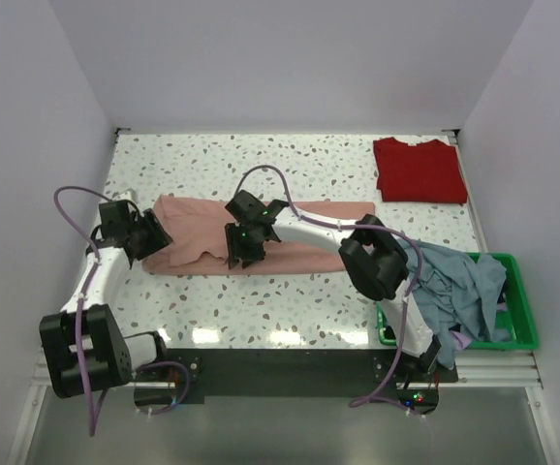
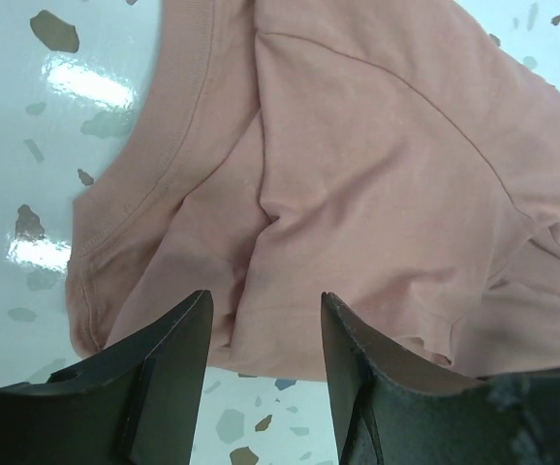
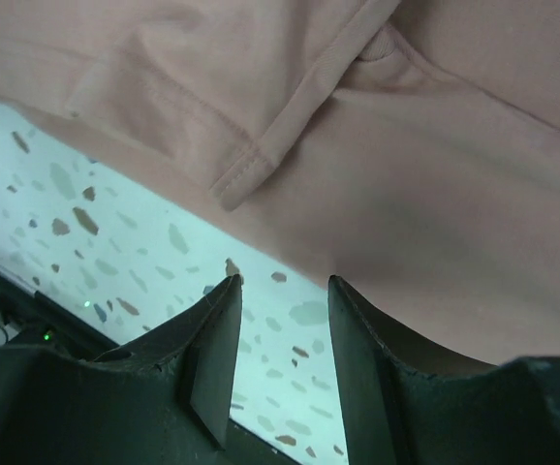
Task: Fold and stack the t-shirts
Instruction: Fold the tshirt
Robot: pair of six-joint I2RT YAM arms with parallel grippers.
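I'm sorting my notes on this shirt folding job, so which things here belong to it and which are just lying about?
Job:
pink t-shirt, laid out
red t-shirt, folded
blue-grey t-shirt, heaped

Just there:
green basket holding the heap
speckled table

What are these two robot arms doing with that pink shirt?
They are partway through folding t-shirts. The pink shirt lies on the speckled table, partly folded. The left arm's fingers are over its left end and the right arm's fingers over its near edge. Both pairs are open and gripping nothing. A red shirt lies folded in the far right corner. More shirts are heaped in the green basket.
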